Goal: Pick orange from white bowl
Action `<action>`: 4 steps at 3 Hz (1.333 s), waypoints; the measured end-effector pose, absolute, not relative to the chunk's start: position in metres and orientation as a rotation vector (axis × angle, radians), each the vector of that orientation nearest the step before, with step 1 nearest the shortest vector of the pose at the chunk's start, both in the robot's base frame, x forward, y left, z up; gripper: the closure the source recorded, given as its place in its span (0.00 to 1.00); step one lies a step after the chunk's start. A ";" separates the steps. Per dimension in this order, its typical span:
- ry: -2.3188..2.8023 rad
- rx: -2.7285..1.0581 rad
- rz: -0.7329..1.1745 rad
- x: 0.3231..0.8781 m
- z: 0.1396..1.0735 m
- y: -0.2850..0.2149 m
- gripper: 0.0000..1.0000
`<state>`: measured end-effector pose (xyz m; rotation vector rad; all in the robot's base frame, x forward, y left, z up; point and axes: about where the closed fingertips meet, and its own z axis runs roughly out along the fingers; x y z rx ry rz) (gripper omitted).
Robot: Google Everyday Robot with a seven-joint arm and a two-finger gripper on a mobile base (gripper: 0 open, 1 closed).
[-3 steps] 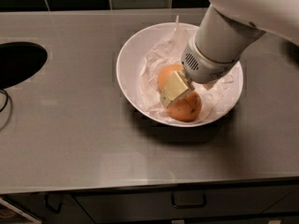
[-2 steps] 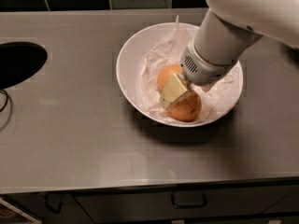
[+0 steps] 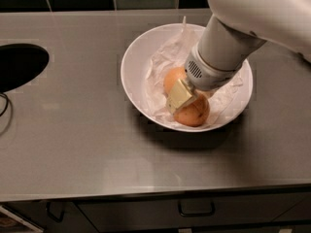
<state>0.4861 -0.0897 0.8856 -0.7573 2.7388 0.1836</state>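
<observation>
The white bowl [image 3: 133, 76] stands on the steel counter, lined with crumpled white paper [image 3: 163, 64]. Two oranges lie in it. The deeper reddish orange [image 3: 196, 114] is at the bowl's front. The paler orange [image 3: 171, 79] lies behind it to the left. My gripper [image 3: 181, 97] reaches down into the bowl from the upper right. Its yellowish tip sits between the two oranges, against the top left of the reddish one. The white arm [image 3: 221, 52] hides the bowl's right inside and part of both fruits.
A dark round opening [image 3: 19, 64] is set in the counter at the left, with a thin cable [image 3: 5, 111] below it. Dark tiles run along the back. The counter's front edge and a drawer handle [image 3: 196, 210] are at the bottom.
</observation>
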 end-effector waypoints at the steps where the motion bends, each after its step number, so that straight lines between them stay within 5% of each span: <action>1: 2.746 -0.760 0.176 0.487 0.880 -0.090 0.39; 4: 2.768 -0.766 0.161 0.487 0.870 -0.091 0.38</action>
